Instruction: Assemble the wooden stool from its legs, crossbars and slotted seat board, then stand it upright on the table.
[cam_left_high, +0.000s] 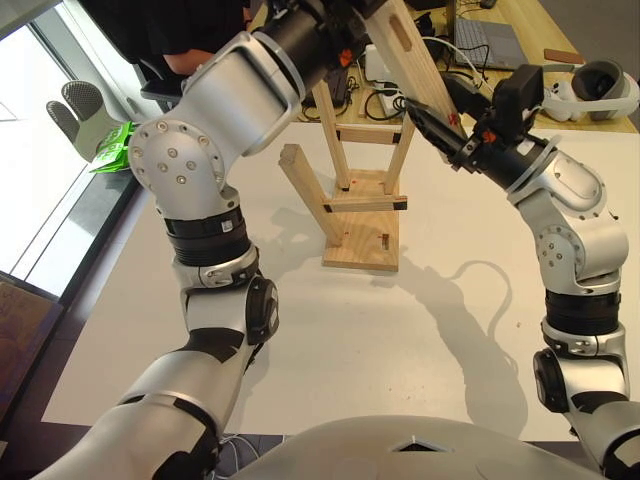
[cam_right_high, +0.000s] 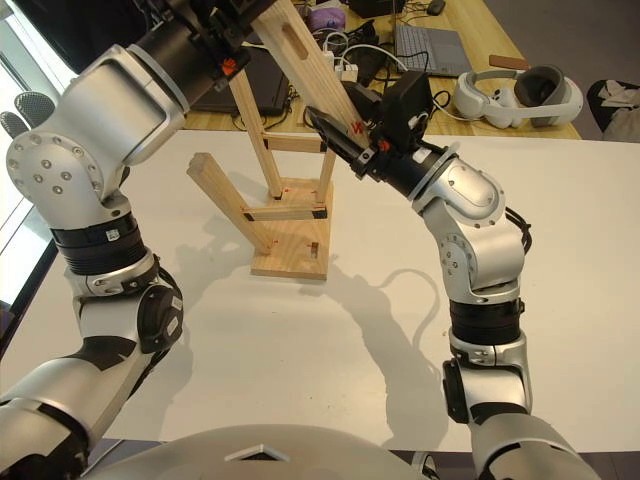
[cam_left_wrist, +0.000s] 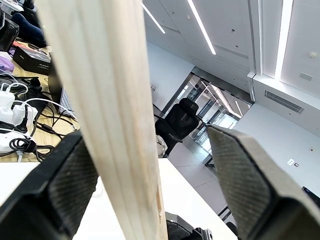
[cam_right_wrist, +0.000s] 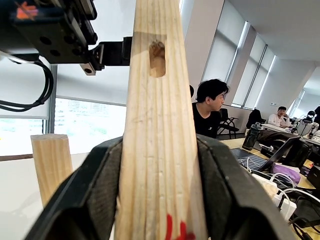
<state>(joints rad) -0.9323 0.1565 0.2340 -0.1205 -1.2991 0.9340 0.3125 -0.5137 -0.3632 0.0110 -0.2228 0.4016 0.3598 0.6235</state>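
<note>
**Currently: loose leg held in the air, right clamped, left wide open**

- Left gripper (cam_left_wrist: 157, 187): jaws spread wide. The loose leg (cam_left_wrist: 110, 100) passes between them, close against one pad (cam_left_wrist: 72, 185), with a clear gap to the other pad. Can't tell whether the near pad actually touches the wood. No grip from this side.
- The loose leg slants through the air from the left jaws, at its higher part, down to the right jaws at its lower end. A mortise slot (cam_right_wrist: 157, 58) sits on the stretch between the two grippers, nearer the left jaws.
- Right gripper (cam_right_wrist: 157, 175): jaws closed onto the leg's lower end, both pads flat against opposite faces of the wood.
- Below both sets of jaws, well apart from them, the partly built stool lies inverted on the table (cam_left_high: 400, 340).
  - Seat board (cam_left_high: 365, 245) is flat on the table.
  - Three legs stick up from it. One leaning leg (cam_left_high: 310, 195) tilts far out toward the left-arm side; the other two are near upright.
  - One crossbar (cam_left_high: 370, 133) spans between the two near-upright legs; the other juts from the leaning leg, its right end free.
</note>
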